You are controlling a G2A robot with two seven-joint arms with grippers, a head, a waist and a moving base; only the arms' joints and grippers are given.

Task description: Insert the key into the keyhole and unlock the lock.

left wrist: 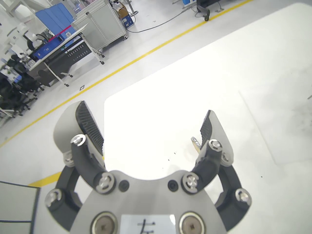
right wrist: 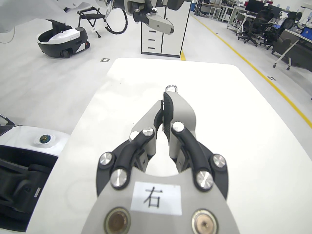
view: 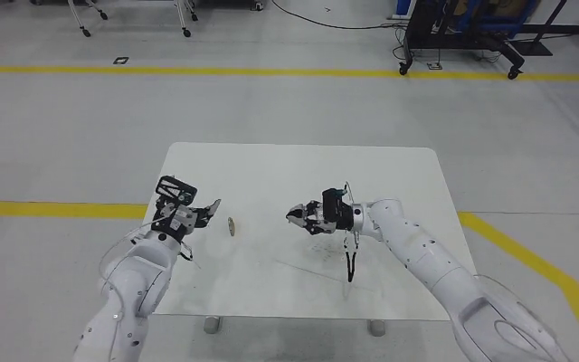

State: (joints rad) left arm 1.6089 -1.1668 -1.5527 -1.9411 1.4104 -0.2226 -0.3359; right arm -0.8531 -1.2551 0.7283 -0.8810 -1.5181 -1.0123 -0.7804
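A small brass padlock [view: 232, 225] stands upright on the white table [view: 362, 172], left of centre. My left gripper [view: 204, 215] hovers just left of it, open and empty. In the left wrist view the padlock [left wrist: 196, 143] peeks out beside one finger of the left gripper [left wrist: 146, 109]. My right gripper [view: 291, 215] is right of the padlock, pointing at it, jaws shut. In the right wrist view the right gripper [right wrist: 163, 98] has its pads pressed together, and I cannot make out a key between them. The padlock [right wrist: 171, 88] stands just past the tips, with the left gripper [right wrist: 174, 13] farther off.
A black cable [view: 350, 262] hangs from the right forearm down to the table. Faint scuff marks [left wrist: 297, 115] darken the tabletop near its middle. The table's near edge runs close under both arms.
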